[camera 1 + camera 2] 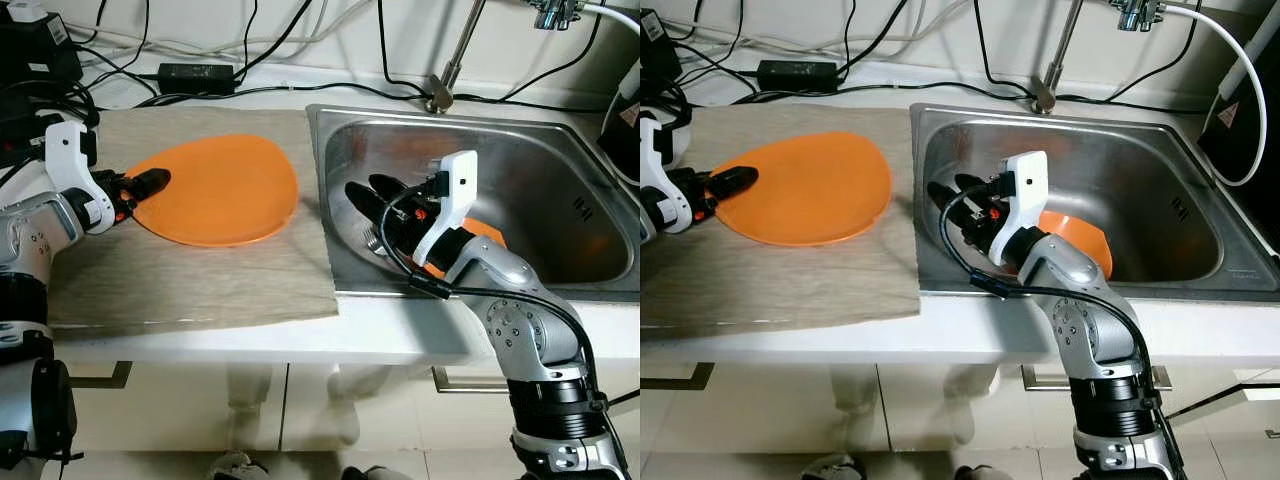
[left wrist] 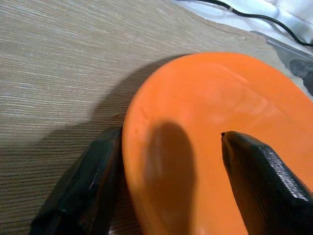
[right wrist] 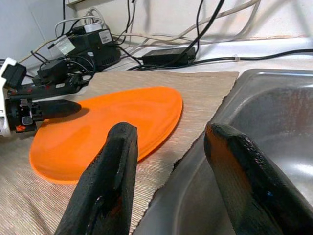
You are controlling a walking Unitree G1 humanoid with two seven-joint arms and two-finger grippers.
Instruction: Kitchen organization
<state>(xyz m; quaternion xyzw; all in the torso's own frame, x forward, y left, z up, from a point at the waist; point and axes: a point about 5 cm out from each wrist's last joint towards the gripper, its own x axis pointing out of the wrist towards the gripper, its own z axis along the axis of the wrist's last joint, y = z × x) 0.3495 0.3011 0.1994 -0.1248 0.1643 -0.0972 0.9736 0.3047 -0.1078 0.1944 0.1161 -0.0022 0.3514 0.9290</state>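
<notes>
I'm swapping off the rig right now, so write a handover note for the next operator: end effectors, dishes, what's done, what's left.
Left end effector: straddling the near rim of the orange plate, one finger above and one below; plate rests on the beige mat left of the sink.
Right end effector: open, empty, above the sink near its left wall.
A second orange dish lies in the sink basin, partly hidden by the right arm.
Done: one plate out on the mat.
Left: probably release the plate, then fetch the sink dish.

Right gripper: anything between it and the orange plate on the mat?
In the right wrist view, between the right gripper and the orange plate lie the sink's steel rim and a bare strip of woven mat.
</notes>
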